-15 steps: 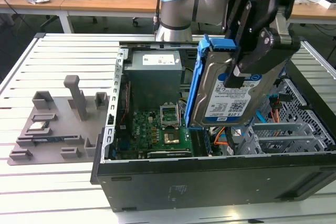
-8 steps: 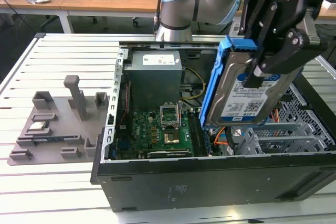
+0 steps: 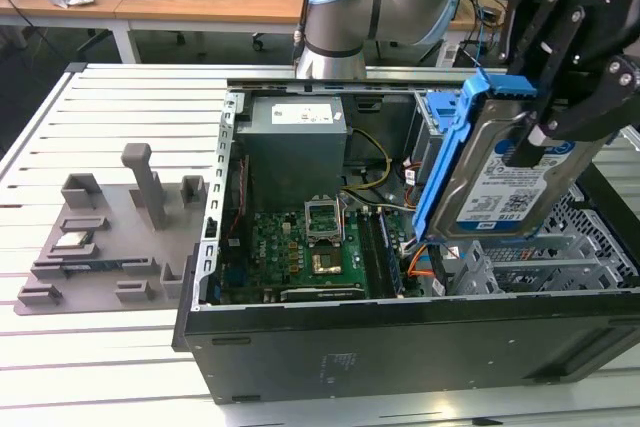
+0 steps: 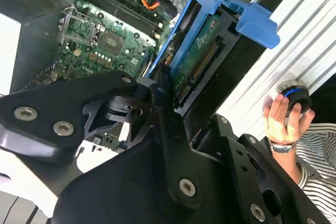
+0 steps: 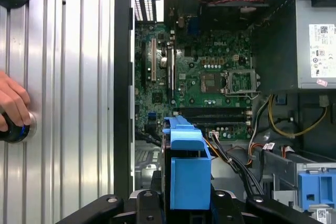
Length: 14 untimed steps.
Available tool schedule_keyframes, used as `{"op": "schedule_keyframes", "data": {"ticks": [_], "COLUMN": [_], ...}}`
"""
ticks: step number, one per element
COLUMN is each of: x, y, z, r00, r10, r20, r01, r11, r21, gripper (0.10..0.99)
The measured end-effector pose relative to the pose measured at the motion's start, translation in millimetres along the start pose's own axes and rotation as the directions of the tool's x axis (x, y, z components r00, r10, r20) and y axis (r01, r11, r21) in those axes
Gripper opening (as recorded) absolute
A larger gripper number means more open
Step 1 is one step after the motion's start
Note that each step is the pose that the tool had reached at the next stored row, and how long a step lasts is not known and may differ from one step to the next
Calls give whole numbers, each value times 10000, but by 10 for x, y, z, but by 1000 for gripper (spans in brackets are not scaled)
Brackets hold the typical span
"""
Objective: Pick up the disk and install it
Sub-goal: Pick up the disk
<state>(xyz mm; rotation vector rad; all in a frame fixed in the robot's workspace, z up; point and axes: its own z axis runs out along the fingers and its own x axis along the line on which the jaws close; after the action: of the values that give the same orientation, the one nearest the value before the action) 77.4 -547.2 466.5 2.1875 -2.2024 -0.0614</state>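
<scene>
I had the gripper [image 3: 533,139] clamped on the disk [image 3: 498,192], holding it tilted on edge above the open computer case [image 3: 400,352], over the drive cage [image 3: 575,247] at the exterior view's right. The motherboard [image 3: 300,247] lay uncovered beside it. I could not tell whether its lower edge cleared the cage. The disk had a silver body, a blue-and-white label and a bright blue bracket [image 5: 186,171].

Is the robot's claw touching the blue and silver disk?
Touching. In the exterior view the gripper has a black finger pressed flat against the disk, which it holds up, tilted, over the open computer case.
</scene>
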Motion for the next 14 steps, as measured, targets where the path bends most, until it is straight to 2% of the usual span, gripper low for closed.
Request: {"op": "schedule_keyframes", "data": {"ticks": [2, 5, 14], "x": [-1, -2, -3], "y": [-125, -238, -461], "z": [-7, -13, -25], "r00": [10000, 10000, 10000], "r10": [0, -1, 0], "r20": [0, 0, 0], "r01": [0, 1, 0], "r11": [10000, 10000, 10000], "r21": [-5, -8, -16], "gripper": [361, 361, 361]}}
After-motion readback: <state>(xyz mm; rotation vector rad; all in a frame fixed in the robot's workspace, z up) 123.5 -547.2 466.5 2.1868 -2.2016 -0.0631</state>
